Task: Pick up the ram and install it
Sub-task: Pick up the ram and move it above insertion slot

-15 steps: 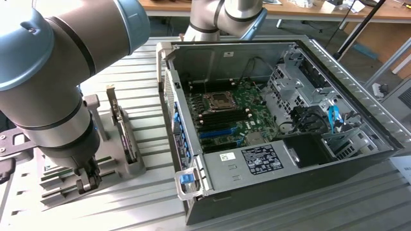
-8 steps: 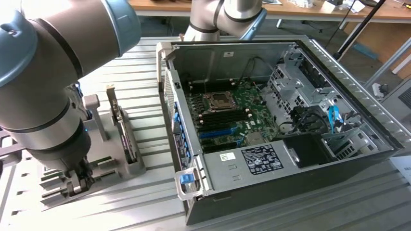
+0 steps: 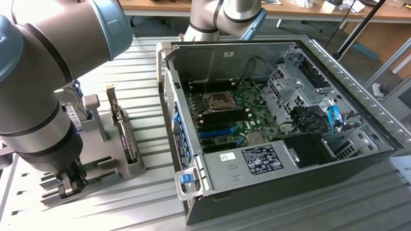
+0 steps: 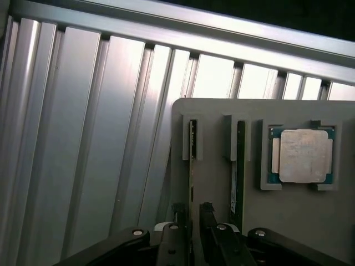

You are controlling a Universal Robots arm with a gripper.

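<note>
On the grey holder (image 4: pixel 215 180), the gripper (image 4: pixel 192 210) straddles one slotted ram (image 4: pixel 192 138), jaws apart; a processor (image 4: pixel 304 155) sits in its pocket.

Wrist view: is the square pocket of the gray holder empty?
No, the square silver processor lies in that pocket of the gray holder.

Robotics lab: open computer case (image 3: pixel 218 60), slotted aluminium table (image 3: pixel 147 72).

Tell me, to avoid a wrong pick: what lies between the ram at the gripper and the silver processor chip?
In the wrist view, a second ram stick stands in its own holder slot between that ram and the chip.
</note>
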